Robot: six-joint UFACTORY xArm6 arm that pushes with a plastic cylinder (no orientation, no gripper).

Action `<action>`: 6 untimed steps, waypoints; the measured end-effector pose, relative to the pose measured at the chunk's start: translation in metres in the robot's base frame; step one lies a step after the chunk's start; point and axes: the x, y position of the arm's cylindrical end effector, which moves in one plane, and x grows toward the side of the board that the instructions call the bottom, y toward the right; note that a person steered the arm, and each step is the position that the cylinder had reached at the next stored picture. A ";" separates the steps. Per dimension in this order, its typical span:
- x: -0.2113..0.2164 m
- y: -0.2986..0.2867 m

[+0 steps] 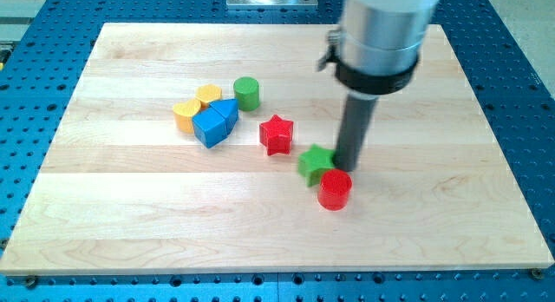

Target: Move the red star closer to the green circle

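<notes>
Nearest the camera sits a red cylinder [335,188], touching a green star-like block [316,162]. My tip [349,167], a bare rod end effector holding nothing, stands just beside both. Red star [277,134] lies mid-tabletop [130,224], below-right of the green circle [247,93]. I'd judge the push not begun: the tip must get around to the star's lower right. Count: two red, two green, two blue [211,125] [228,112], two yellow [185,114] [208,95].
</notes>
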 end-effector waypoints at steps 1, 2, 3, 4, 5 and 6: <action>-0.011 -0.073; -0.028 -0.088; -0.006 -0.074; -0.002 -0.032; -0.046 -0.046; -0.077 -0.056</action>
